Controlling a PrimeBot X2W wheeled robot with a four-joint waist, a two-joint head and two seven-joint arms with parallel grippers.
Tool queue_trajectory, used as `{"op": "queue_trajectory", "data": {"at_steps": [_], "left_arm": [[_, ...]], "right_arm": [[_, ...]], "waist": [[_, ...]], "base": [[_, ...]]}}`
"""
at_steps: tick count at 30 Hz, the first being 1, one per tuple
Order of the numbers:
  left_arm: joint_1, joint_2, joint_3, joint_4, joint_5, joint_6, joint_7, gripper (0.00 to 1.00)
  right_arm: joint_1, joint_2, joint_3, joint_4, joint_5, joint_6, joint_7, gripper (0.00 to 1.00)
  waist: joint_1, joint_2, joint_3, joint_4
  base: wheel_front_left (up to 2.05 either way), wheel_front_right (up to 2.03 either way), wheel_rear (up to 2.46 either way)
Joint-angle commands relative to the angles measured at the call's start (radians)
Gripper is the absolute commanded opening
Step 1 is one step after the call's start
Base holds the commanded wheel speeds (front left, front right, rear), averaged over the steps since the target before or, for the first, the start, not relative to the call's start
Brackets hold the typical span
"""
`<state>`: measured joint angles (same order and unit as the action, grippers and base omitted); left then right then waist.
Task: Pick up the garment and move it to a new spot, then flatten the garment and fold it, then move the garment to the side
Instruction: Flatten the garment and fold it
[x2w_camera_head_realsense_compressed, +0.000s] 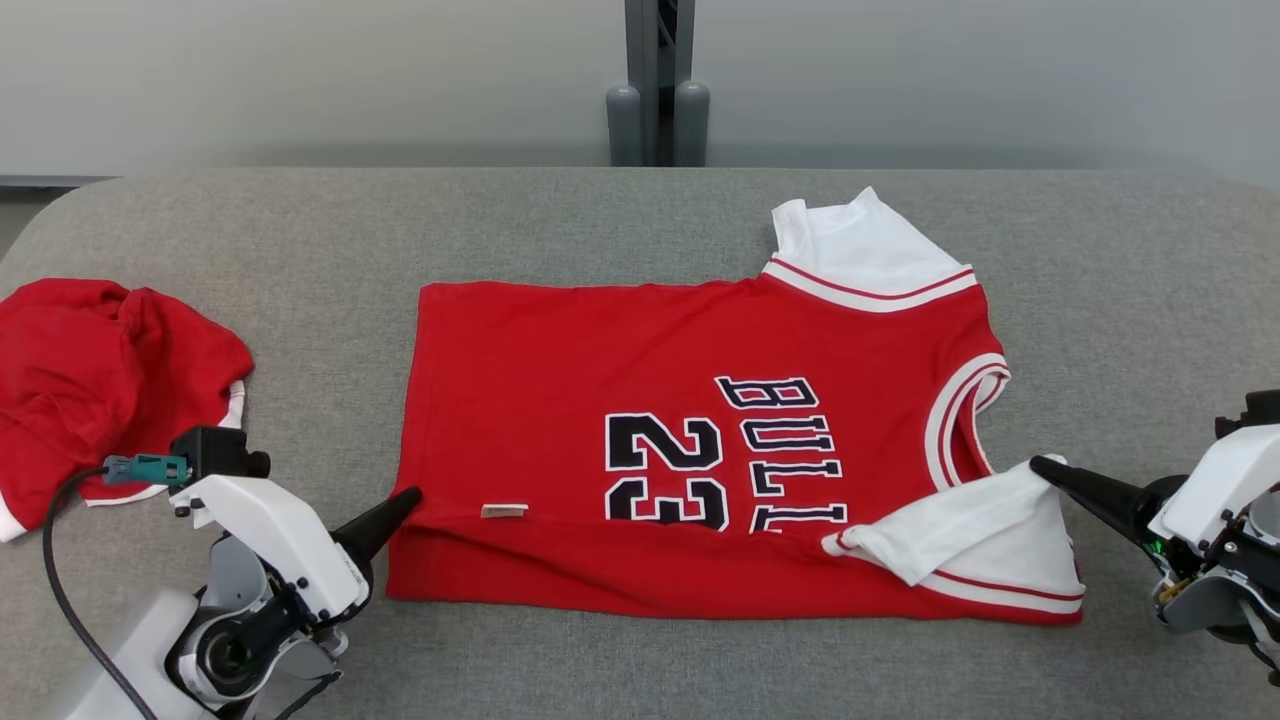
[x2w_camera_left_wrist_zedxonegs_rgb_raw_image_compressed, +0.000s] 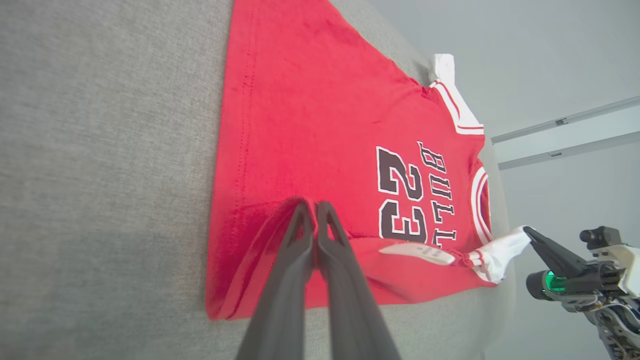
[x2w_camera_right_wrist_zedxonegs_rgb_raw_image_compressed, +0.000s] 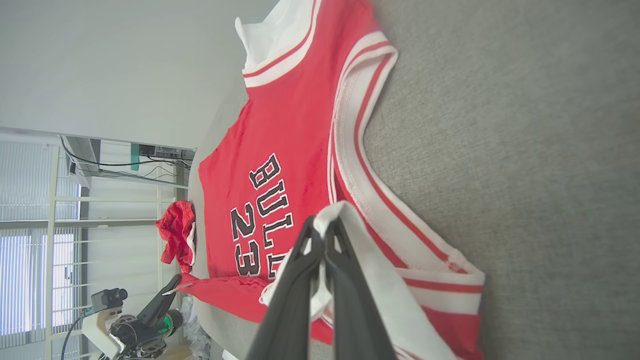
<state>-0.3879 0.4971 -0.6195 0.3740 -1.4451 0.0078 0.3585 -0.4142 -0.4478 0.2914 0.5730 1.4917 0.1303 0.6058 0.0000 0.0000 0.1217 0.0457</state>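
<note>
Jersey (x2w_camera_head_realsense_compressed: 640, 400): red, "BULLS 23" print, spread flat mid-frame on the grey tabletop (x2w_camera_head_realsense_compressed: 300, 230). It lies sideways, collar toward frame right and hem toward frame left. The lower edge is doubled over in a long strip along the bottom, so this looks like a first lengthwise fold under way.

Left pincer (x2w_camera_head_realsense_compressed: 405, 500), lower left of the head view: fingers closed together, tips at the hem end of that folded strip. In the left wrist view (x2w_camera_left_wrist_zedxonegs_rgb_raw_image_compressed: 312, 210) red cloth puckers right at the tips, so I read it as pinching the jersey there.

Right pincer (x2w_camera_head_realsense_compressed: 1045, 468), lower right: closed on the near sleeve (x2w_camera_head_realsense_compressed: 980, 530). White cloth sits between the fingers in the right wrist view (x2w_camera_right_wrist_zedxonegs_rgb_raw_image_compressed: 325, 227), and the sleeve is turned inward over the red body.

Why held like this: one grip at each end of the same long edge keeps the strip taut and lets it travel straight, so the fold line should stay even, judging by the layout.

Counts:
- 2 garments: the jersey, plus a crumpled red garment (x2w_camera_head_realsense_compressed: 100, 370) at far left, well apart and not touched.
- 2 pincers, both closed on cloth.
- 2 white sleeves: the near one gripped, the far sleeve (x2w_camera_head_realsense_compressed: 860, 245) lying free at the top.
- 1 small pale tag (x2w_camera_head_realsense_compressed: 503, 511) on the folded strip, near the left pincer.

Folding not finished; the move to the side is not yet done.
</note>
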Motion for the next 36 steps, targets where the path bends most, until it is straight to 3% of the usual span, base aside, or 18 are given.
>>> {"op": "queue_trajectory", "data": {"at_steps": [1,20,21,22,23,24,30,36], "left_arm": [[-0.026,-0.017,0.002,0.030,0.013,-0.012,-0.024,0.00],[-0.150,-0.120,-0.024,0.289,0.097,-0.073,-0.124,0.00],[-0.155,-0.122,-0.028,0.299,0.101,-0.077,-0.124,0.19],[-0.159,-0.123,-0.029,0.308,0.102,-0.078,-0.125,0.49],[-0.161,-0.127,-0.031,0.318,0.104,-0.077,-0.123,1.00],[-0.165,-0.133,-0.034,0.327,0.107,-0.079,-0.123,1.00],[-0.179,-0.148,-0.041,0.373,0.125,-0.090,-0.157,1.00],[-0.185,-0.144,-0.019,0.378,0.153,-0.112,-0.278,1.00]], "right_arm": [[-0.016,-0.001,-0.007,0.017,-0.009,0.001,-0.015,0.00],[-0.087,0.027,-0.014,0.032,-0.041,0.001,-0.131,0.00],[-0.088,0.026,-0.009,0.031,-0.046,0.001,-0.134,0.00],[-0.088,0.025,-0.005,0.033,-0.053,0.001,-0.134,0.00],[-0.088,0.025,-0.001,0.037,-0.056,0.001,-0.139,0.39],[-0.089,0.025,0.002,0.038,-0.060,0.001,-0.143,1.00],[-0.089,0.030,0.002,0.034,-0.063,0.001,-0.180,1.00],[-0.055,0.002,0.019,-0.025,-0.133,0.001,-0.318,1.00]], "waist": [[0.0000,0.0000,0.007,0.004],[0.0000,0.0000,0.081,0.015],[0.0000,0.0000,0.082,0.015],[0.0000,0.0000,0.084,0.015],[0.0000,0.0000,0.085,0.015],[0.0000,0.0000,0.085,0.016],[0.0000,0.0000,0.084,0.018],[0.0000,0.0000,0.054,0.021]], "base": [[0.00,0.00,0.00],[0.00,0.00,0.00],[0.00,0.00,0.00],[0.00,0.00,0.00],[0.00,0.00,0.00],[0.00,0.00,0.00],[0.00,0.00,0.00],[0.00,0.00,0.00]]}}
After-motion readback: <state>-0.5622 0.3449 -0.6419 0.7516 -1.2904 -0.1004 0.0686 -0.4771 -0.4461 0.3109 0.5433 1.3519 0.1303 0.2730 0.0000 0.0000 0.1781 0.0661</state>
